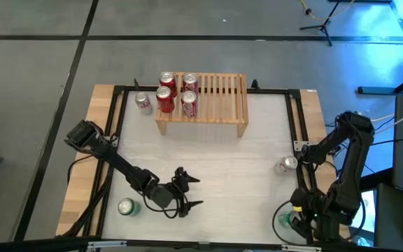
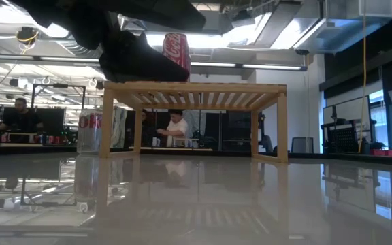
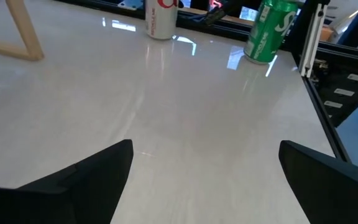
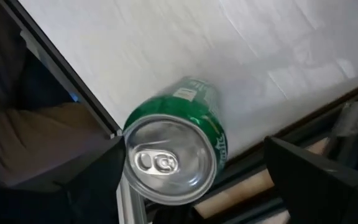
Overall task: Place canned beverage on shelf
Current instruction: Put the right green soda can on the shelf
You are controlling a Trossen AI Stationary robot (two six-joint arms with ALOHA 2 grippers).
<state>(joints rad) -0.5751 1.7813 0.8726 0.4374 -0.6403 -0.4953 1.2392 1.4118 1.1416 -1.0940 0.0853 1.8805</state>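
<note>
The shelf [image 1: 212, 103] sits at twelve o'clock on the white surface [image 1: 222, 161], pale wood with a slatted top; four red cans [image 1: 167, 79] are grouped on its left end, two behind and two in front, the rest of the slats bare; from the low view one red can [image 2: 176, 53] shows upright above the top edge, partly behind a dark arm.

Another red-and-silver can [image 1: 143, 103] stands on the surface just beside the shelf's left leg, toward eleven o'clock; in the low view it is that can [image 2: 90, 132] at the leg's outer side.

The left gripper [image 1: 185, 192] is raised at about seven o'clock, jaws spread wide and holding nothing; its wrist view shows bare surface between the two dark fingers [image 3: 86, 180]. A green can [image 1: 125, 206] stands just in front of that arm, near the surface's left edge.

The right gripper [image 1: 294, 222] is down at the five o'clock corner, directly over a green can [image 4: 176, 149] standing upright at the surface's edge; its jaws are parted wide on either side of that can, not touching it. A silver-topped can [image 1: 288, 164] waits at three o'clock, near the right rail.

People sit at desks in the room beyond [image 2: 175, 129].
</note>
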